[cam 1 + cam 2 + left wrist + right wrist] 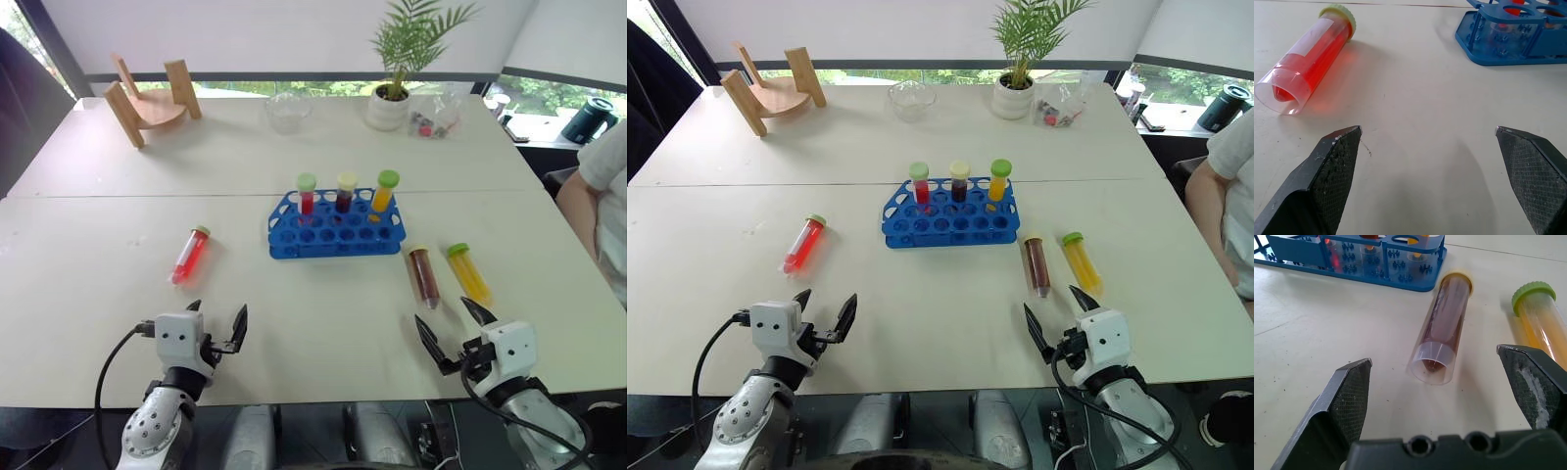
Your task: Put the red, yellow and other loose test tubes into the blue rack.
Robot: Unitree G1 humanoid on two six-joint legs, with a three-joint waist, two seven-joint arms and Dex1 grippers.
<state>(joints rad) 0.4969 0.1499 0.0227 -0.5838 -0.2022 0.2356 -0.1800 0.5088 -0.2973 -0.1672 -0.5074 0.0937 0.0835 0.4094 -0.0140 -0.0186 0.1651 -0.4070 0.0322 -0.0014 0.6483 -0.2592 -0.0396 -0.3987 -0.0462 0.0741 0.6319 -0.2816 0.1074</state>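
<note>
Blue plastic rack [336,227] sits mid-desk, rows of round holes; three capped tubes upright in its far row: red [307,194], dark [345,193], orange [384,191]. You see red tube [190,255] lying to rack's left, green cap away from you. Brown tube [424,275] and yellow tube [468,272] lie side by side to rack's right, apart. Your left hand [217,328] spread wide, empty, near red tube. Your right hand [452,335] spread wide, empty, just short of brown and yellow tubes. Wooden stand [152,101], glass bowl [288,111], potted plant [395,69] at desk's [118,235] far side; nothing blocks rack.
</note>
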